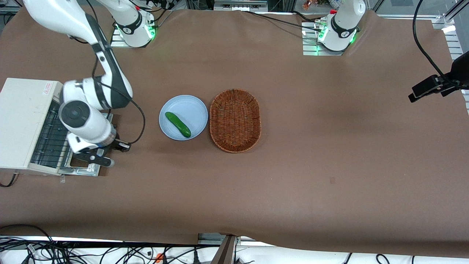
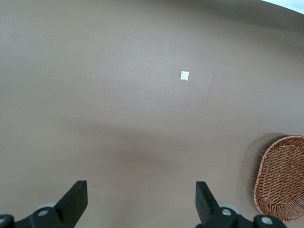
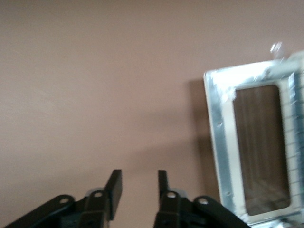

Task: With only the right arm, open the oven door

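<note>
The small white toaster oven point(image 1: 22, 121) stands at the working arm's end of the table, with its wire rack point(image 1: 49, 141) showing inside. The oven door point(image 1: 88, 170) is swung down and lies flat on the brown cloth in front of the oven. In the right wrist view the door point(image 3: 216, 142) shows a silvery frame around dark glass. The right arm point(image 1: 86, 121) hangs over the door and hides most of it. Its black gripper point(image 1: 99, 160) point(image 3: 138, 178) is open and empty, over bare cloth just beside the door's outer edge. The handle is hidden.
A light blue plate point(image 1: 194, 106) with a green cucumber point(image 1: 178, 124) lies mid-table. A brown wicker basket point(image 1: 235, 120) sits beside it toward the parked arm's end, and also shows in the left wrist view point(image 2: 282, 178). A small white speck point(image 2: 185, 75) lies on the cloth.
</note>
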You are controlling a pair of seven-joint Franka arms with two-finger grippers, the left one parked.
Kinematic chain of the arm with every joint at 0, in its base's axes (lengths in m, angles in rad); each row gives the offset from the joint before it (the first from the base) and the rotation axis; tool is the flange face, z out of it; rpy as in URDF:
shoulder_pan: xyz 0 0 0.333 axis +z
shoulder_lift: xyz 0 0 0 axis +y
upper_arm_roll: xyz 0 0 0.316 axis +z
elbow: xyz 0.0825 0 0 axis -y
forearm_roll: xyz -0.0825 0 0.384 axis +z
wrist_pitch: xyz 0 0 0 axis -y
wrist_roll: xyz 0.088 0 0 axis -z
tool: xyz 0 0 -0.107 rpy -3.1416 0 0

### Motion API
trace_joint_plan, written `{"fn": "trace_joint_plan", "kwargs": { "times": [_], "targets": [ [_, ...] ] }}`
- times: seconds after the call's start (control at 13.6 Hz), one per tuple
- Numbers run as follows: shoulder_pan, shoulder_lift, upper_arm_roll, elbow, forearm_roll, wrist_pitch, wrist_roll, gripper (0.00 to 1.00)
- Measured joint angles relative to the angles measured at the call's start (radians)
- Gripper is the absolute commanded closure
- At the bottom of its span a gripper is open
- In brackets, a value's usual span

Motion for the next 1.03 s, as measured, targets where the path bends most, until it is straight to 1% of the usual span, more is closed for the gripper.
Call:
{"fn": "trace_joint_plan", "kwargs": {
  "times": [0.15, 0.22, 0.29, 0.44, 0.52, 0.59, 0.74, 0.88, 1.03],
  "targets": [
    [-0.005, -0.078, -0.007, 0.052, 0.079, -0.106, -0.133, 0.0],
    [-0.007, -0.103, -0.018, 0.098, 0.123, -0.188, -0.19, 0.0],
    [-0.008, -0.119, -0.04, 0.155, 0.152, -0.283, -0.237, 0.0],
    [-0.021, -0.128, -0.091, 0.274, 0.175, -0.496, -0.374, 0.0],
    [-0.031, -0.128, -0.107, 0.326, 0.184, -0.571, -0.433, 0.0],
    [-0.041, -0.13, -0.119, 0.363, 0.199, -0.607, -0.462, 0.0],
    [-0.084, -0.161, -0.117, 0.388, 0.227, -0.625, -0.481, 0.0],
    [-0.159, -0.238, -0.085, 0.32, 0.23, -0.647, -0.495, 0.0],
    [-0.187, -0.316, -0.071, 0.231, 0.229, -0.661, -0.5, 0.0]
  ]
}}
